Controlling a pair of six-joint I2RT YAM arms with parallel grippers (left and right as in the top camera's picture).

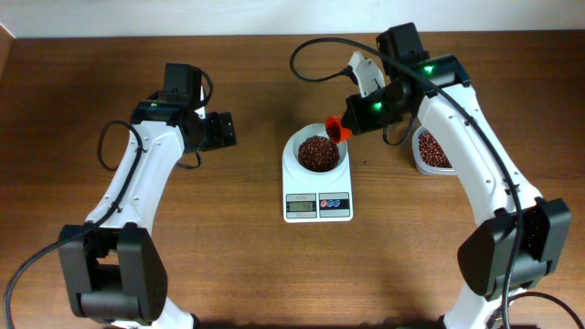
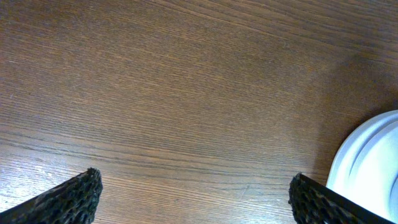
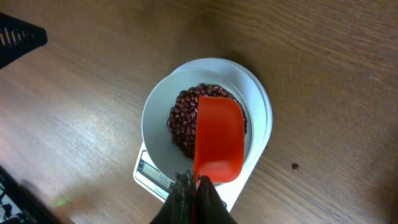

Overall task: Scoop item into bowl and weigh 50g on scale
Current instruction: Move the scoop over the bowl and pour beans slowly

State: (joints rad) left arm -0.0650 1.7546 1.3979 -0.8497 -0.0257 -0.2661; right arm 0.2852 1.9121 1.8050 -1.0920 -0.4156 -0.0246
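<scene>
Left hand (image 1: 222,131) hangs spread & empty over brown wooden table (image 1: 91,73); tiny dark red-brown beans (image 1: 316,153), loose, light, apt to roll, heap in small round white bowl (image 1: 294,152) on flat white scale (image 1: 303,185), right hand (image 3: 193,196) clenched on red plastic scoop (image 3: 217,140) by its handle, prob. best grip pt.

Left hand (image 1: 227,131) spread wide, right hand (image 1: 353,122) clamped on red scoop (image 3: 217,143)

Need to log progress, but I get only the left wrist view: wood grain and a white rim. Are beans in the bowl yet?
Observer: Yes, the bowl on the scale holds a heap of beans.
Operator: Where is the scoop?
Observer: The right gripper holds the red scoop over that heap.
Operator: Any beans left?
Observer: Yes, in the clear tub to the scale's right.
</scene>
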